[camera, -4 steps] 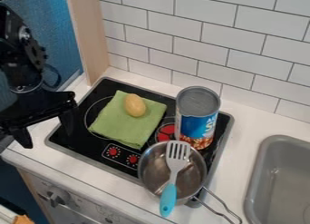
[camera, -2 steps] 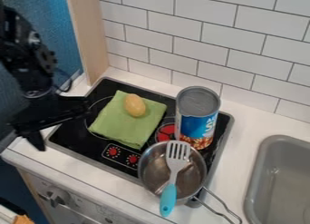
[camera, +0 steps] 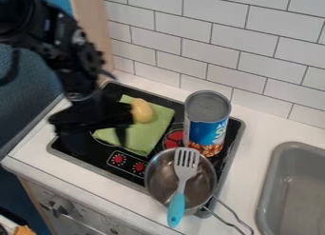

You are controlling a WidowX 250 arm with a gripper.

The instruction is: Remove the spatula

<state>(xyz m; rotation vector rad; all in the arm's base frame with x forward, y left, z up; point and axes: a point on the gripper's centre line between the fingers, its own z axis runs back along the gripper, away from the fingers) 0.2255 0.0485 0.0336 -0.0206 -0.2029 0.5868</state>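
The black gripper [camera: 94,135] hangs open over the left part of the stovetop, at the near-left side of the green cloth, with nothing seen between its fingers. To its right, well apart from it, the spatula [camera: 177,203] lies across the metal pot [camera: 205,180]. Its grey slotted head is by the pot's back rim, and its turquoise handle extends over the front rim. The pot is at the stovetop's front right corner, its wire handle pointing toward the lower right.
A green cloth [camera: 151,130] lies on the black stovetop [camera: 237,129], bearing a yellow potato-like object [camera: 142,111]. A tall blue-labelled can [camera: 206,124] stands just behind the pot. The grey sink [camera: 273,181] is at the right, and a tiled wall [camera: 209,34] rises behind.
From the left edge, the arm and gripper have moved right over the stovetop, and the gripper now covers the cloth's left part. Spatula, pot, can and cloth have stayed put.
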